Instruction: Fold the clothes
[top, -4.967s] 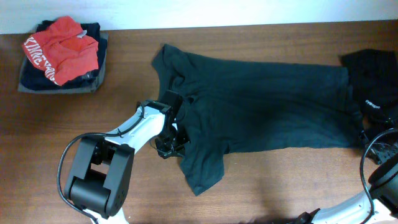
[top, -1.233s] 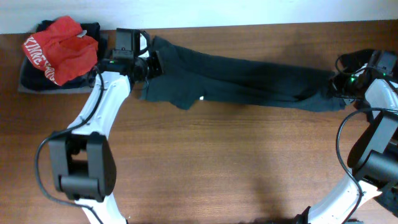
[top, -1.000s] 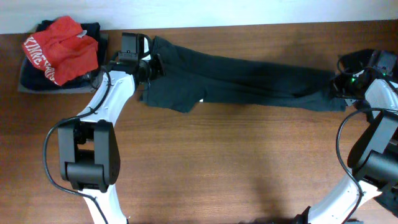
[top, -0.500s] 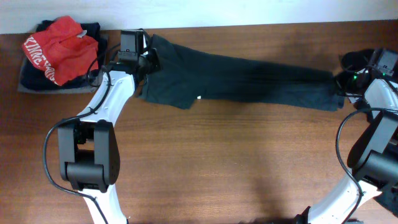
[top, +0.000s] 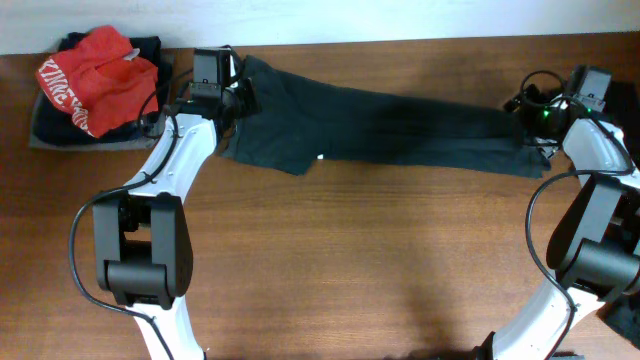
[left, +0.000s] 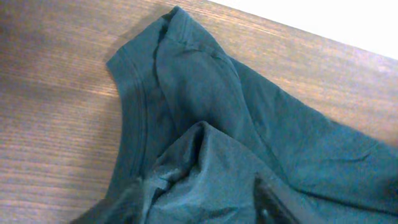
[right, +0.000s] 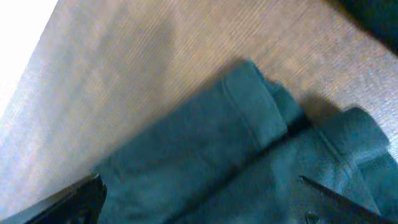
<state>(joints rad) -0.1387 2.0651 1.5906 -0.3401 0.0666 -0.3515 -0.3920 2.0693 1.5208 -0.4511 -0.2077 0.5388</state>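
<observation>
As the teal shirt (top: 400, 125) lies lengthwise left-right, left claw (top: 238, 100) sits at its left end, right claw (top: 530, 115) at its right; both gape, empty.

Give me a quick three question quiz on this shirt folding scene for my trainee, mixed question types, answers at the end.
1. True or false: the teal shirt lies spread out flat at full width.
2. What tops the dark pile? A) red garment B) white towel C) blue cap
3. Which gripper is at the shirt's collar?
Key: 1 false, it is folded into a long band; 2 A; 3 the left gripper.
</observation>
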